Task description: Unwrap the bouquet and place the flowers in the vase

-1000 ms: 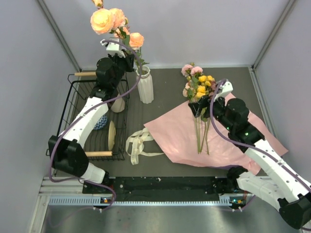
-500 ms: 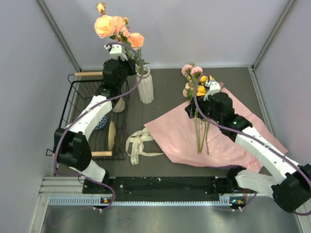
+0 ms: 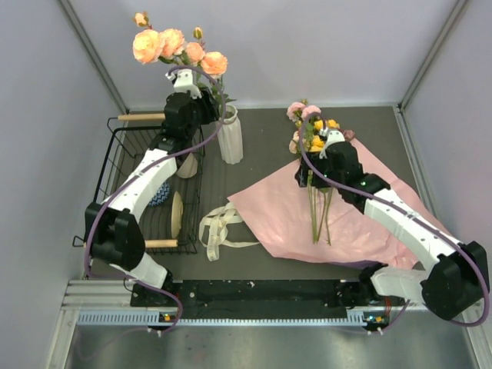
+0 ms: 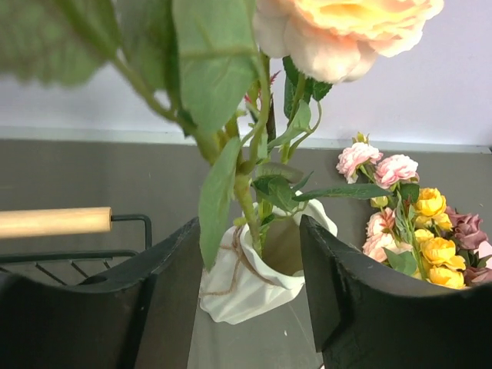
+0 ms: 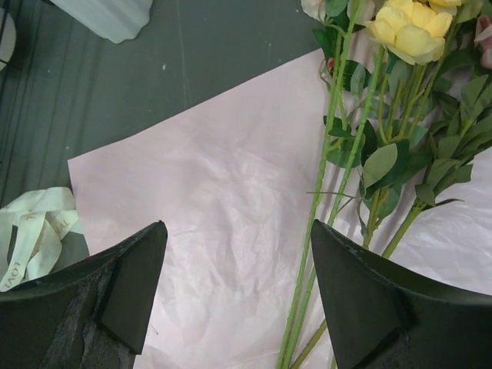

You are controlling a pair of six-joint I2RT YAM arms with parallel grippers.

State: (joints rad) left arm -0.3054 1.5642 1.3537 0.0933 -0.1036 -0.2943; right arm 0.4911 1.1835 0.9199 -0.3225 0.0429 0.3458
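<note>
Now, danger up top: the left gripper (image 4: 250, 227) stands open around the peach roses (image 3: 171, 42), gripping nothing, their stems already down in the vase (image 4: 231, 296). Leaves sit right against its fingers, so a careless retreat could snag them, dragging stems out or tipping that narrow vase. The right gripper (image 5: 238, 231), wide open and empty, hovers over the paper wrap (image 5: 192, 192); the remaining flowers (image 5: 380, 165) lie just beside its right finger.

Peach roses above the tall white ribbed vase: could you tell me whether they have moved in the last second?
Yes. The peach roses have shifted left and slightly down in the top view; the white vase stayed put.
</note>
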